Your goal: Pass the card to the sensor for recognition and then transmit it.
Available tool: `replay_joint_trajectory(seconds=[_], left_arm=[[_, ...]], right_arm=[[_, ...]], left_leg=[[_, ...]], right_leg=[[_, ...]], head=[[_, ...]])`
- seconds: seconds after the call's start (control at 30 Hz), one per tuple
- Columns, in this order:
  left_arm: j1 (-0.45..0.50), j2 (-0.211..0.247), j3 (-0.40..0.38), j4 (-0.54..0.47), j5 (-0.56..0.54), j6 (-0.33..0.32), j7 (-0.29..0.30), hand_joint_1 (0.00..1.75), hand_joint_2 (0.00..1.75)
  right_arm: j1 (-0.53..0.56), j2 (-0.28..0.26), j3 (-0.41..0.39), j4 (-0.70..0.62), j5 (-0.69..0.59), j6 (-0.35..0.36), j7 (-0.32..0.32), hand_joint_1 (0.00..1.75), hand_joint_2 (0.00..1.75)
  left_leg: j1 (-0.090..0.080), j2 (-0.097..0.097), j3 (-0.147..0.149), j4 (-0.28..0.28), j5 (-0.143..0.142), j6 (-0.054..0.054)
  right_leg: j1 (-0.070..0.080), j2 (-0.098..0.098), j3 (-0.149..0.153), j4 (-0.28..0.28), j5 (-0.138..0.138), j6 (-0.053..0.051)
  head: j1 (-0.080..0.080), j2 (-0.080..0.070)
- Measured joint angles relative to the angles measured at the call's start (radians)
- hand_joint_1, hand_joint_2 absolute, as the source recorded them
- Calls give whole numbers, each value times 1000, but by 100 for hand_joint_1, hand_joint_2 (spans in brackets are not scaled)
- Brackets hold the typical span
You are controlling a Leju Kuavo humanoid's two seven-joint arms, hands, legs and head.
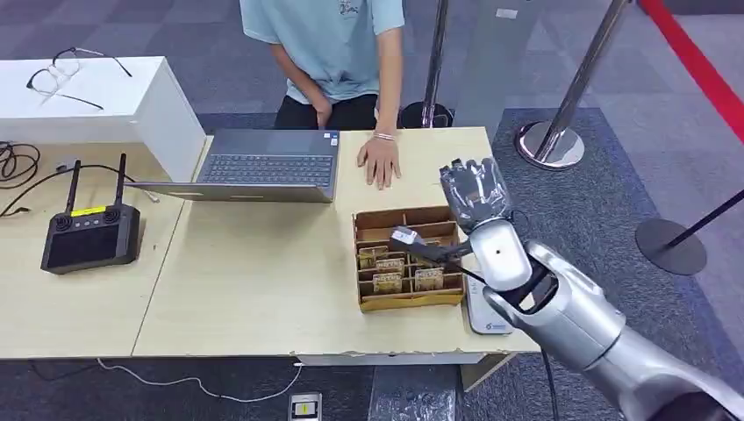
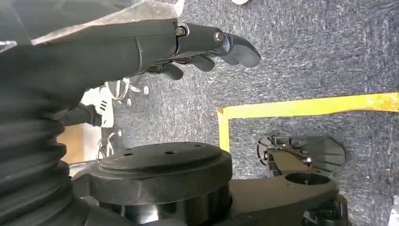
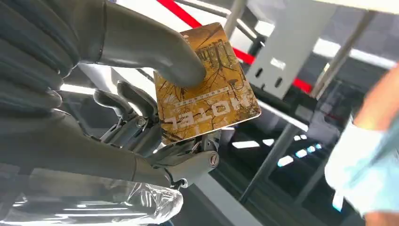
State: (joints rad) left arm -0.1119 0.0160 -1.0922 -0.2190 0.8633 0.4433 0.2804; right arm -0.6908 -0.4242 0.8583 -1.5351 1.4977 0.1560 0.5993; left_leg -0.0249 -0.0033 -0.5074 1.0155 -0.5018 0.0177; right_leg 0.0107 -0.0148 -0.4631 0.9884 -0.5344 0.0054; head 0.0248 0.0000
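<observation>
My right hand point(image 1: 475, 191) is raised above the table's right end, its back toward me, past the far right corner of the card box point(image 1: 408, 260). Close up, its thumb and fingers point(image 3: 141, 115) pinch a golden-brown hotel card point(image 3: 207, 87) by one corner, and the card's printed face is in plain sight. A white flat sensor point(image 1: 485, 314) lies on the table beside the box, partly under my right forearm. My left hand point(image 2: 207, 44) hangs beside my body over grey carpet, holding nothing.
A person sits behind the table with one hand point(image 1: 379, 159) flat on it, near the box. An open laptop point(image 1: 263, 167) sits at the back, a black remote controller point(image 1: 88, 237) on the left. Metal stanchion bases point(image 1: 551, 145) stand on the floor to the right.
</observation>
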Motion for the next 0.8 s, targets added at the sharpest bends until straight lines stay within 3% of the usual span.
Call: replay_joint_trajectory(seconds=[0.4, 0.63, 0.8], left_arm=[[0, -2, 0, 0, -11, 1, 0, 0, 175], [0, -3, -1, 0, -15, 1, 11, 0, 175], [1, -3, -1, 0, -14, 0, 12, 0, 175]], right_arm=[[-8, 6, 25, 135, 1, 51, 21, 175, 175], [-32, -2, 35, 173, 11, 118, 13, 175, 175], [-58, -9, 58, 179, 42, 207, -35, 175, 175]], left_leg=[[0, 0, 0, 0, 0, 0], [0, 0, 0, 0, 0, 0], [0, 0, 0, 0, 0, 0]], right_leg=[[0, 0, 0, 0, 0, 0], [0, 0, -1, 0, 0, 0], [0, 0, -1, 0, 0, 0]], head=[[0, 0], [0, 0], [0, 0]])
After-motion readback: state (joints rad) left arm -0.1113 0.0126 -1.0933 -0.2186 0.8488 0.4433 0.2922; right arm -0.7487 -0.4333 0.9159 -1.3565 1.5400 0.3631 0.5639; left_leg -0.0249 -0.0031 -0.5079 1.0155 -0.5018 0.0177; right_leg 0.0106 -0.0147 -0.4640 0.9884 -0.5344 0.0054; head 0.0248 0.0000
